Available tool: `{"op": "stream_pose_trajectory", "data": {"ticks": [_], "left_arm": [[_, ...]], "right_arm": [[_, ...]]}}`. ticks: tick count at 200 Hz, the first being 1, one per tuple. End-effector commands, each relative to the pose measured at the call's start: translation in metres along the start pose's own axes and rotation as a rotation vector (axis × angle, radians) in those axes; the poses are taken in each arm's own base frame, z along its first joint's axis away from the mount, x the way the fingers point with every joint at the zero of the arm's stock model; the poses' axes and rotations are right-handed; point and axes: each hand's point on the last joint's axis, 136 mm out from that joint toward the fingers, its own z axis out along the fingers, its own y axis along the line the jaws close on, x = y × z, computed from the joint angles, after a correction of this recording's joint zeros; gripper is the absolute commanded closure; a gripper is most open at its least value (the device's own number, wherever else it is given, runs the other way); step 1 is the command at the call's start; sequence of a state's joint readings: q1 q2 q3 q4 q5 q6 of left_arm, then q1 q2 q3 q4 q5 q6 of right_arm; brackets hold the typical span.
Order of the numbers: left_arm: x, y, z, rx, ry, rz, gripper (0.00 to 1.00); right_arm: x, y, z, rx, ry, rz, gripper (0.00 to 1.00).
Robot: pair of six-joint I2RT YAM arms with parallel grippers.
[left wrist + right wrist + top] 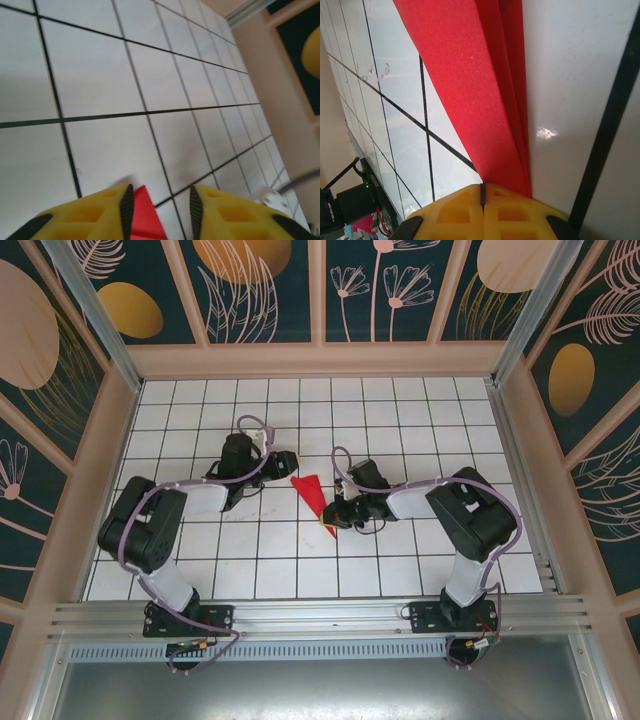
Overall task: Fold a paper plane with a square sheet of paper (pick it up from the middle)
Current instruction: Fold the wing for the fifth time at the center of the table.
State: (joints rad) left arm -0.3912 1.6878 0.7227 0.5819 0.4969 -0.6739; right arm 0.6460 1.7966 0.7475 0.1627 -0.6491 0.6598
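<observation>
The square sheet of paper (311, 496) lies on the tiled table as a narrow red wedge of several layers, wide end at the far left and point at the near right. My left gripper (287, 462) is at the wide end. In its wrist view the jaws stand apart (160, 202), and a red corner of the paper (142, 212) lies between them, against the left pad. My right gripper (342, 513) is at the pointed end, jaws shut (482, 189). The paper's layered edge (470, 75) runs under the right fingertip.
The white grid table (400, 420) has wooden walls on three sides and an aluminium rail (320, 615) along the near edge. There is free room toward the far and side tiles. A grey cable (300, 180) crosses the right of the left wrist view.
</observation>
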Motion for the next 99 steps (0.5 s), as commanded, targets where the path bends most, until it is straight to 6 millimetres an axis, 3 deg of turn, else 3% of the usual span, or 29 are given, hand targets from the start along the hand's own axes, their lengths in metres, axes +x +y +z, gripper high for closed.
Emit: {"op": "stream_pose_trajectory", "data": {"ticks": [1,38,48,99], "left_arm": [[0.022,-0.021,-0.003,0.067,0.054,-0.016,0.68],[0.053,-0.034,0.012,0.114,0.109,-0.03,0.74],[0.065,-0.023,0.021,0.095,0.14,-0.051,0.75],[0.085,0.005,0.033,0.04,0.163,-0.086,0.73]], "right_arm": [[0.039,-0.073,0.001,0.244,0.099,0.164,1.0],[0.04,-0.075,0.002,0.244,0.099,0.164,1.0],[0.04,-0.075,0.002,0.241,0.1,0.166,1.0],[0.042,-0.076,0.002,0.243,0.102,0.168,1.0]]}}
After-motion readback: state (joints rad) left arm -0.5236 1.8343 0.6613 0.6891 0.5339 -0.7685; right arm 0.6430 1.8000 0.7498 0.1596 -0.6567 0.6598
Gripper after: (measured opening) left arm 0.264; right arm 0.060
